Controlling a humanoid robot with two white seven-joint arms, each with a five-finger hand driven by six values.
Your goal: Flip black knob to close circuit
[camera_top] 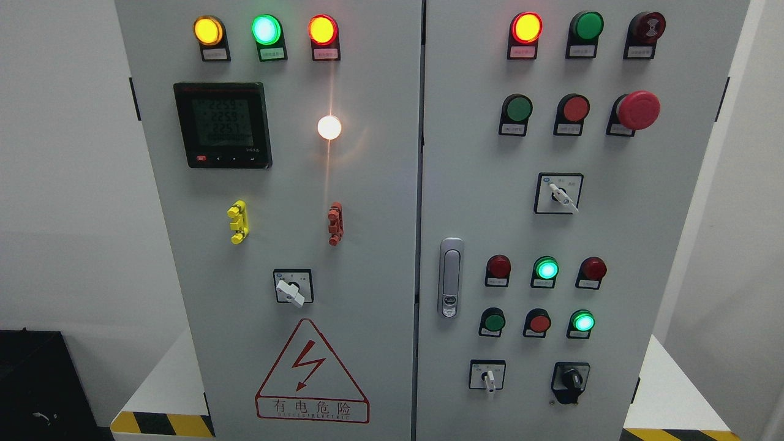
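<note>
Hands: neither robot hand nor arm shows in the head view, so whether the fingers are apart or together cannot be told.
Black knob: the black rotary knob switch (pixel 571 381) sits on a grey square plate near the lower right corner of the right door; nothing touches it, and its handle stands roughly upright, leaning slightly.
Cabinet: a tall grey metal electrical cabinet (pixel 380 184) with two doors fills the view, a silver recessed door handle (pixel 451 286) at the left edge of the right door.
Right door: a lit red-orange indicator lamp (pixel 526 27) at the top, a large red mushroom-shaped stop button (pixel 637 110) near the right edge, two lit green lamps lower down (pixel 546 269), and a small white-handled selector switch (pixel 488 376) left of the black knob.
Left door: three lit lamps across the top, a black digital meter with green figures (pixel 222 125), a bright white lamp (pixel 329 127), a yellow clip (pixel 237 221), a red clip (pixel 335 224), and a red triangular lightning warning sign (pixel 311 373) at the bottom.
Room: pale walls; yellow-and-black hazard striping (pixel 162 424) on the plinth edge at lower left.
</note>
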